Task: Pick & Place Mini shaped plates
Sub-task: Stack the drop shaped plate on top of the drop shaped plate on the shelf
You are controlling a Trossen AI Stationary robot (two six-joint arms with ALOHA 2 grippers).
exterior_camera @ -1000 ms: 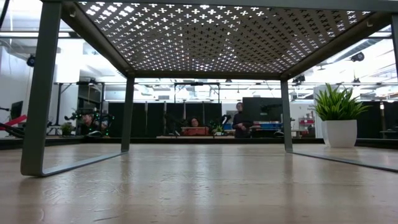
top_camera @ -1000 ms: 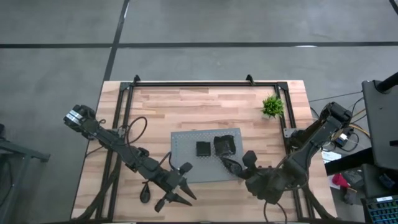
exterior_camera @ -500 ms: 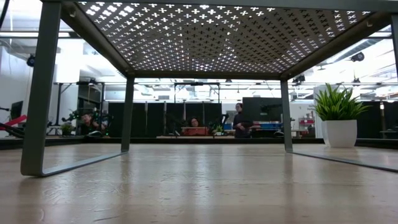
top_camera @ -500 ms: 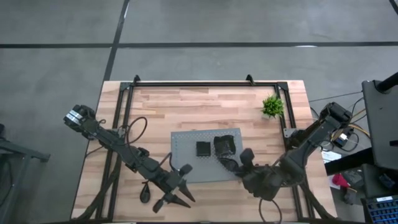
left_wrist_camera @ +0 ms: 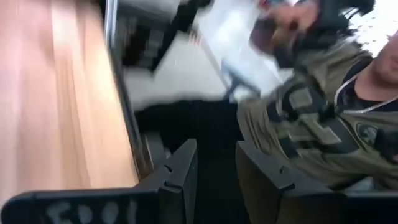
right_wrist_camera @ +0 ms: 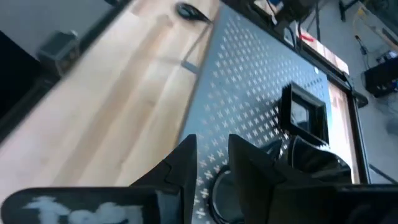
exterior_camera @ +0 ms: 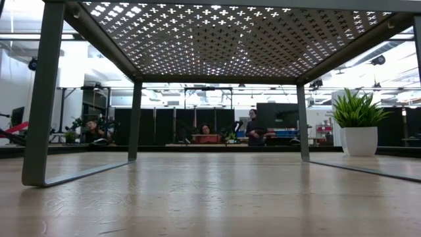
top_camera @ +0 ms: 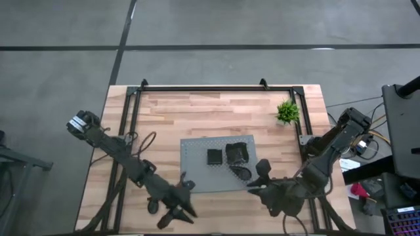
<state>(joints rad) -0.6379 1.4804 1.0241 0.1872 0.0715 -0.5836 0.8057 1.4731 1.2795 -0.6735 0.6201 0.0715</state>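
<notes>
Three plates (top_camera: 226,156) sit on the grey board (top_camera: 194,157); one more (top_camera: 153,204) lies on the table near the left pincer (left_wrist_camera: 214,169). Both pincers, including the right (right_wrist_camera: 211,163), are parted and empty, so I'd guess one plate's left.

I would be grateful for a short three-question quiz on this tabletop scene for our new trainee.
1. True or false: the potted plant stands on bare wood, off the grey board.
2. How many black mini plates lie on the board? A) two B) three C) five
3. Which is nearer the plates, the left claw or the right claw?

Key: 1 true; 2 B; 3 the right claw, at the board's near right corner. The left claw is off the board, by the table's front edge.
</notes>
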